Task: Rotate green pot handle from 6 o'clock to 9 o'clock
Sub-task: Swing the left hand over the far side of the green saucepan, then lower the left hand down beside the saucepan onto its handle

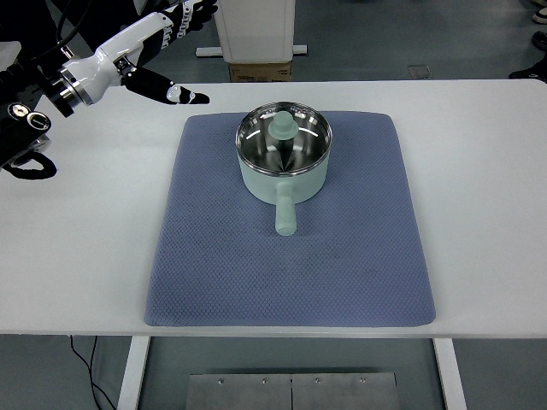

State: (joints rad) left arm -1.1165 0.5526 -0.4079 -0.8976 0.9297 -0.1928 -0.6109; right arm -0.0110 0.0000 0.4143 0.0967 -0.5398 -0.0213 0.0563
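Pot: round, pale green outside, shiny steel inside, on the mat's upper middle.
Handle: stubby cylinder, pointing to 6 o'clock.
Mat: blue-grey, dimpled weave, on white table.
Left hand: at 10 o'clock, fingers spread, holding nothing.

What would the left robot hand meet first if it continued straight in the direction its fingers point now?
Probably the blue mat's upper-left corner, then the green pot. The left robot hand points right and slightly down; its height is unclear.
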